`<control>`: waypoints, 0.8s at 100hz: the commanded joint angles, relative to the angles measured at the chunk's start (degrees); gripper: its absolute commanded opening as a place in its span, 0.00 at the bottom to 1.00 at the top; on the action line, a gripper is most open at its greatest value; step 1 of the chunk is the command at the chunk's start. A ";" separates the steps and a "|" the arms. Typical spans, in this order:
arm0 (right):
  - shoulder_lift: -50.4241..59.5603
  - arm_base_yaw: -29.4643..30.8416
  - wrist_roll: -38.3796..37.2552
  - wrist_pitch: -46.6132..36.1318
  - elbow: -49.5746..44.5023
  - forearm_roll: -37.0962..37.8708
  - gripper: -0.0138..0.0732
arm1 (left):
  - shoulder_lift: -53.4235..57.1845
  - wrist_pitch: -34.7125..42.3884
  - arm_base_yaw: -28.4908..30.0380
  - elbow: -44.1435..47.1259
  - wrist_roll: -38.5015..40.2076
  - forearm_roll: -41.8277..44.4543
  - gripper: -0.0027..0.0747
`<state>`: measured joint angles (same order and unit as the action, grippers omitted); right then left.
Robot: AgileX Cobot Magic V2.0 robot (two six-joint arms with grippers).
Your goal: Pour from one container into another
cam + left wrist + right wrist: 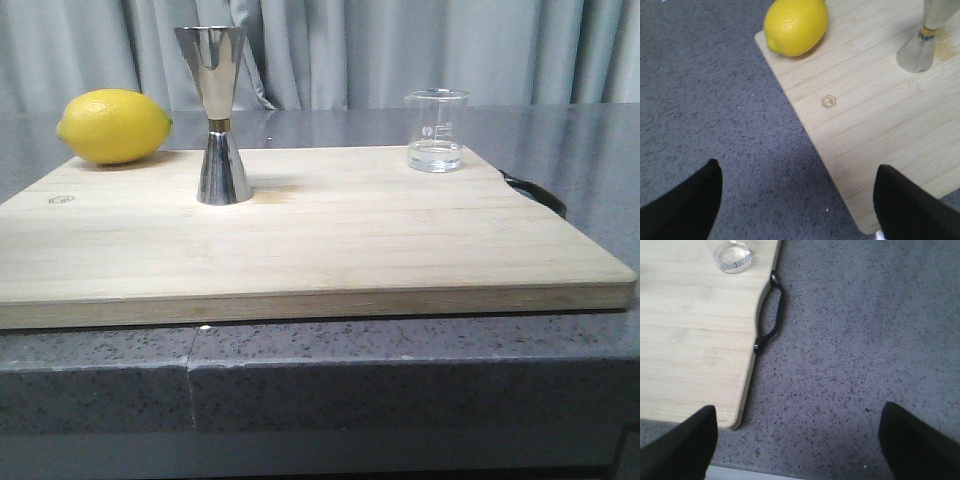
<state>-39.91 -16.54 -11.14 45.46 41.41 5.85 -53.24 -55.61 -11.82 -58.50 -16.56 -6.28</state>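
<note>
The small clear glass beaker [437,130] stands upright near the far right corner of the wooden board [320,250], with a little clear liquid at its bottom; the right wrist view shows the beaker [731,256] from above. The tall steel jigger [219,115] stands upright left of centre on the board, and its lower cone [920,42] shows in the left wrist view. My left gripper [799,172] hangs open over the board's near left corner. My right gripper [799,414] hangs open over the counter beside the board's near right corner. Neither gripper appears in the front view.
A yellow lemon [114,126] lies at the board's far left corner; the left wrist view also shows the lemon [796,25]. A black handle [774,315] sticks out from the board's right edge. Grey speckled counter [855,340] surrounds the board, and grey curtains hang behind.
</note>
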 commanded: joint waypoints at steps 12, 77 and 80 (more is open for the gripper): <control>0.46 0.25 -2.10 0.28 3.09 5.34 0.84 | 7.72 0.64 0.11 0.78 11.35 4.50 0.77; 1.75 0.25 -2.10 -0.67 4.57 5.72 0.31 | 16.90 10.55 0.11 9.24 15.53 4.78 0.28; 1.75 0.25 -2.10 -0.67 4.57 5.72 0.27 | 16.90 10.65 0.11 9.24 15.53 4.78 0.22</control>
<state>-38.39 -16.54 -13.22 48.72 44.07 9.98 -36.28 -49.53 -11.82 -47.78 -1.88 -1.47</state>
